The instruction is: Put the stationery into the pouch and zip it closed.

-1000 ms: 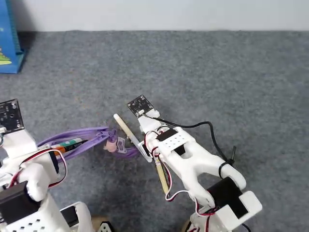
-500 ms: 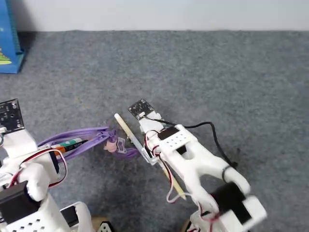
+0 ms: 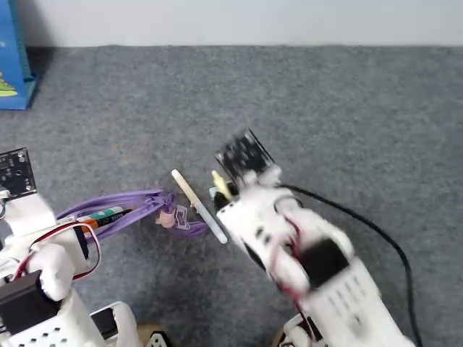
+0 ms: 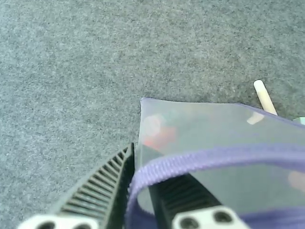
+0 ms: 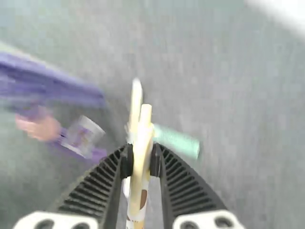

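A clear pouch (image 3: 116, 208) with purple trim lies at the left, an orange and green pen showing inside it and a pink zipper charm (image 3: 168, 217) at its end. My left gripper (image 4: 140, 155) is shut on the pouch's purple edge (image 4: 200, 160). In the high view my right gripper (image 3: 226, 194) is blurred and sits just right of the charm. It is shut on a cream-yellow pen (image 5: 139, 143). A second cream pen (image 3: 197, 204) lies on the carpet beside the charm, also visible as pen (image 5: 136, 95) beyond the held one. The pouch (image 5: 47, 83) lies off to one side.
Grey carpet covers the table. A small pale green item (image 5: 176, 138) lies by the lying pen. A blue box (image 3: 13, 58) stands at the far left edge. Open carpet stretches to the back and right. The left arm (image 3: 32, 238) fills the front left corner.
The right arm has swung and turned at the wrist with the pen in its grip; the pen's rear end no longer sticks out toward the front. The left arm and pouch stayed still.
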{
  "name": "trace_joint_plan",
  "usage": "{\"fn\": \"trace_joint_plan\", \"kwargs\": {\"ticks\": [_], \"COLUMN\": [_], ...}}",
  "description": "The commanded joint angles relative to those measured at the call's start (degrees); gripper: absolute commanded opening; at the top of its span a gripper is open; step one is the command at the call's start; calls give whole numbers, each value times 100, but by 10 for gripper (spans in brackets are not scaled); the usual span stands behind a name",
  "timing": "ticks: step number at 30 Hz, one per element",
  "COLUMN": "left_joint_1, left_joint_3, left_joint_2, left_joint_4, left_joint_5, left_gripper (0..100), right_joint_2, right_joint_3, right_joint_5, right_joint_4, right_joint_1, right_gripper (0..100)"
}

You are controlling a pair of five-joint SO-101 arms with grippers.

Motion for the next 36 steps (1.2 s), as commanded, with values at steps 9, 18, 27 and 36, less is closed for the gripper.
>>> {"fn": "trace_joint_plan", "kwargs": {"ticks": [9,18,27,36], "left_joint_1": [-35,-35,-35,-35], "left_joint_3": [4,4,4,13], "left_joint_2": [44,44,44,44], "left_joint_4": [97,97,97,97], "left_joint_5": [-26,-26,-26,-26], "left_gripper": [13,13,13,13], "right_joint_2": [-1420,-769,400,980], "right_joint_3": [-167,-149,-158,264], "right_joint_5": [70,53,-70,-826], "right_joint_4": [-2536,-5367,-6484,-6668], "right_joint_1": [-1376,-1974,-2018,-1991], "right_gripper": [8,8,8,8]}}
